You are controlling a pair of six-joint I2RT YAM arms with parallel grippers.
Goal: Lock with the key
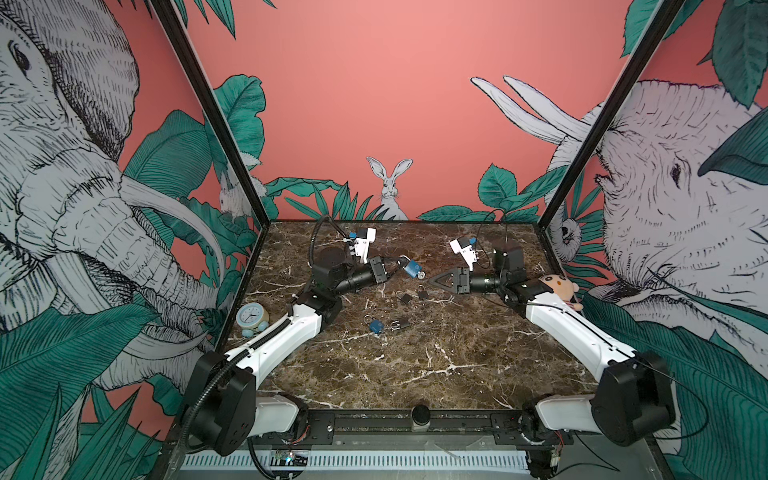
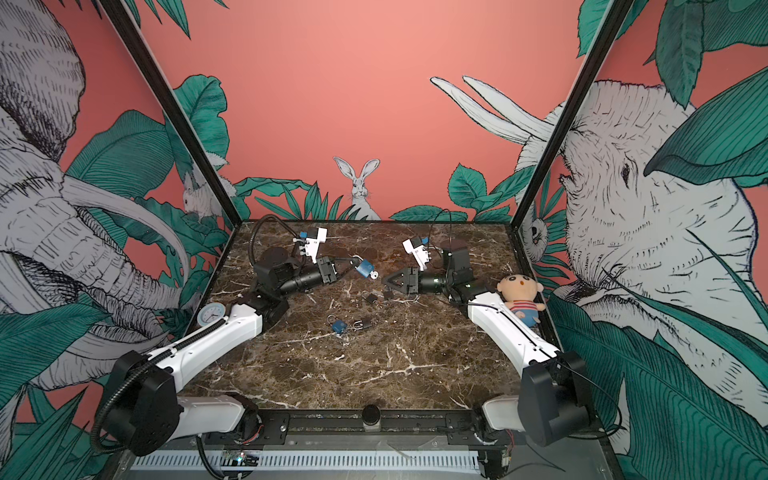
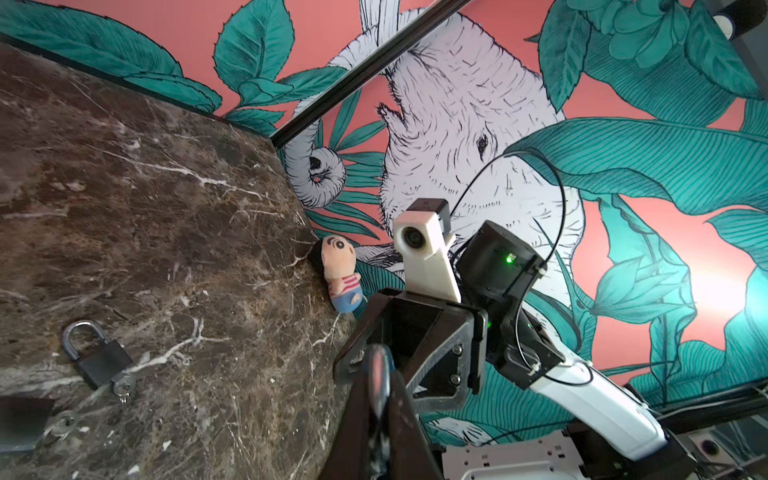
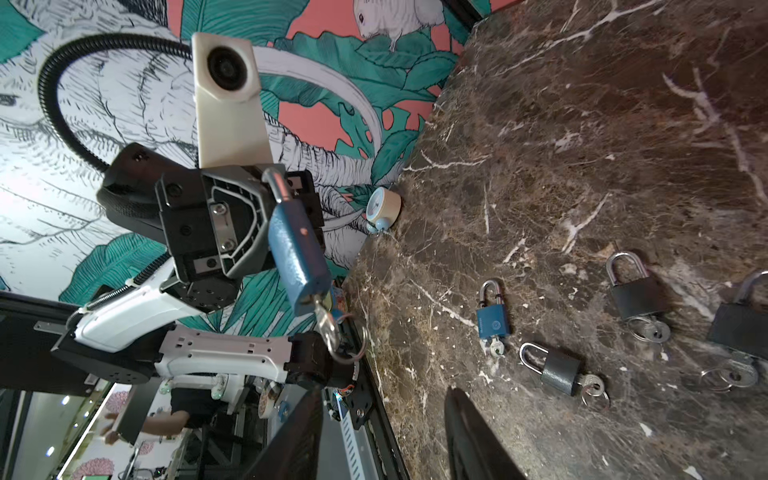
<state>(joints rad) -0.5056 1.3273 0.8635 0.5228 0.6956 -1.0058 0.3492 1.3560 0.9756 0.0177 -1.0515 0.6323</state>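
A: Since the held blue padlock (image 1: 411, 268) is the marker for everything here, what is the biggest thing by it?
B: The marble tabletop (image 1: 415, 365), spreading beneath it on every side. The padlock itself is lifted clear of the stone.
A: And the arms?
B: The left arm (image 1: 286, 332) comes up to it from one side, the right arm (image 1: 569, 328) from the opposite side. The left gripper (image 1: 397, 262) is clamped tight on its steel shackle, and the blue body juts out past the fingertips. The right gripper (image 4: 384, 390) sits just beside its key end without touching, jaws partly apart with nothing between them.
A: Anything farther out?
B: A plush doll (image 1: 559, 289) sits well apart from it, out past the right arm. An alarm clock (image 1: 252, 318) stands well apart from it the other way, out past the left arm.
A: Smaller things?
B: Three black padlocks (image 4: 559, 370) (image 4: 638, 291) (image 4: 744, 328) and a second blue padlock (image 4: 492, 320) lie flat on the stone near it, on its near side in both top views. Each has keys at the end away from its shackle.
A: And the key?
B: The key (image 4: 326, 322) is pushed into the keyhole at the bottom of the held blue padlock, with its ring dangling from it. Whether the shackle is snapped home, I cannot tell.
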